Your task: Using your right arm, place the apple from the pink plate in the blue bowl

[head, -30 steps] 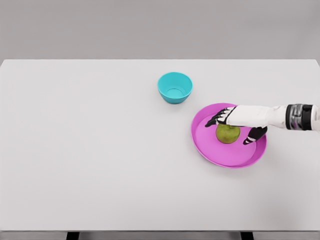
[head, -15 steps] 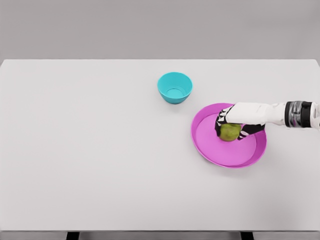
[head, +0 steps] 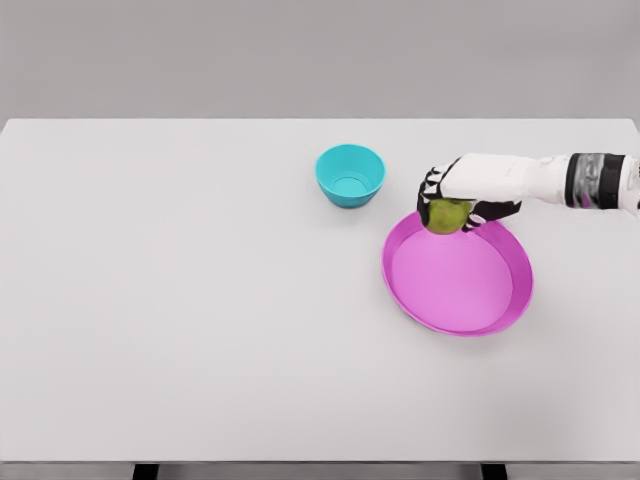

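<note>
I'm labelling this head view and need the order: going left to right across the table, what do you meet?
Blue bowl → apple held in the right hand → pink plate, which spreads under and to the right of the apple.

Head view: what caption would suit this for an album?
Right hand grips the green apple above the pink plate's far rim, near the blue bowl.

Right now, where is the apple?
In the head view, the apple is in the right hand, over the pink plate's far rim, right of the blue bowl.
</note>
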Robot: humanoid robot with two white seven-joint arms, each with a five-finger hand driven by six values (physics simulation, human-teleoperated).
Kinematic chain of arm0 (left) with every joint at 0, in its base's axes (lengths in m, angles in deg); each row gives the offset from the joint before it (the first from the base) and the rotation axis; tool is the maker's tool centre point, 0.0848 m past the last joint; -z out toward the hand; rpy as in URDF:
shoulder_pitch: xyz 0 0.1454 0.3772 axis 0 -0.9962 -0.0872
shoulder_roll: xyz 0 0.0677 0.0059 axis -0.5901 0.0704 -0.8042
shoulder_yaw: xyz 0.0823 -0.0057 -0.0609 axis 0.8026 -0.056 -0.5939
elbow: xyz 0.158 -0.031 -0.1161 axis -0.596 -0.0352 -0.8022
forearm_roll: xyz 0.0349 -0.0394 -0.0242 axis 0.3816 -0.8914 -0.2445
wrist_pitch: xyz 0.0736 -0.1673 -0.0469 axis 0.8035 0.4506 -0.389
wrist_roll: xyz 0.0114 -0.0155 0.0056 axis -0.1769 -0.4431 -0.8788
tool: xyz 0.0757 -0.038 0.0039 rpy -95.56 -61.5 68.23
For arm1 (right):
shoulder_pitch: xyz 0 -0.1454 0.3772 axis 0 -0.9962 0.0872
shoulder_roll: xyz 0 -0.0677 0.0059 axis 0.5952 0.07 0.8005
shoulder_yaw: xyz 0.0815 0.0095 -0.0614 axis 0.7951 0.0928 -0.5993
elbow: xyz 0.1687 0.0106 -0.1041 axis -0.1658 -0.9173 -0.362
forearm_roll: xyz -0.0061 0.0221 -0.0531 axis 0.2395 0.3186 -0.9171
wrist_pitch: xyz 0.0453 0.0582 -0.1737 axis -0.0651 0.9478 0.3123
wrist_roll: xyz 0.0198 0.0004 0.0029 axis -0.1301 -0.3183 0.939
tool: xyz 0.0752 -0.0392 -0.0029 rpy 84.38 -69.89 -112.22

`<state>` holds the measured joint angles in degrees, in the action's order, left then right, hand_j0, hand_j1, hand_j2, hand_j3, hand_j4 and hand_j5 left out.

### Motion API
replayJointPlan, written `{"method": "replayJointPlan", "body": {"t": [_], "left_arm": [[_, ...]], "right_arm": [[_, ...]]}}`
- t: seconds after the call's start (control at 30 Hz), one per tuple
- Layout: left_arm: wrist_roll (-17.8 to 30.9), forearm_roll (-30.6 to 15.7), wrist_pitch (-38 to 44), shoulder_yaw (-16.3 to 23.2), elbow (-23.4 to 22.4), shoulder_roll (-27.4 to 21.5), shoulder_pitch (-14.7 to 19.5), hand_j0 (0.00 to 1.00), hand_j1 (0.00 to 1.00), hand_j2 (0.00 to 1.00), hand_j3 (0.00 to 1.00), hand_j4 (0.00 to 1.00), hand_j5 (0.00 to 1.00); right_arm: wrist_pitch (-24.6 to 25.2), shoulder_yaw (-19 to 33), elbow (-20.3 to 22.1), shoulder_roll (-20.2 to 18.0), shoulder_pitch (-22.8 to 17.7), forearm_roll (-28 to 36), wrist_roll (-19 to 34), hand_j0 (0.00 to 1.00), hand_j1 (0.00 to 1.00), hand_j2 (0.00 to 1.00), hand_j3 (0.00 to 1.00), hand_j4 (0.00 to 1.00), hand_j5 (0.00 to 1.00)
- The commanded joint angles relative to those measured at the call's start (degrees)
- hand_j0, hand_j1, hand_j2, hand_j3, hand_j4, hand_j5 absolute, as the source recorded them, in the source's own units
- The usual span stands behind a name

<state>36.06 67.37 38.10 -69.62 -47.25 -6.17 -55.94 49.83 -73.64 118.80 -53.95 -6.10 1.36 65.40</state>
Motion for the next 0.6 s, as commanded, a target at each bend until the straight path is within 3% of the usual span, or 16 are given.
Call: {"method": "replayJointPlan", "body": {"t": [0.0,0.57], "left_arm": [[0.0,0.0,0.0,0.0,0.0,0.0,0.0,1.00,1.00,1.00,1.00,1.00,1.00],[0.0,0.0,0.0,0.0,0.0,0.0,0.0,1.00,1.00,1.00,1.00,1.00,1.00]], "right_arm": [[0.2,0.0,-1.4,2.6,0.2,0.3,0.0,0.45,0.45,0.45,0.45,0.45,0.45],[0.1,0.0,-21.9,17.9,10.5,-5.1,0.0,0.45,0.45,0.45,0.45,0.45,0.45]]}}
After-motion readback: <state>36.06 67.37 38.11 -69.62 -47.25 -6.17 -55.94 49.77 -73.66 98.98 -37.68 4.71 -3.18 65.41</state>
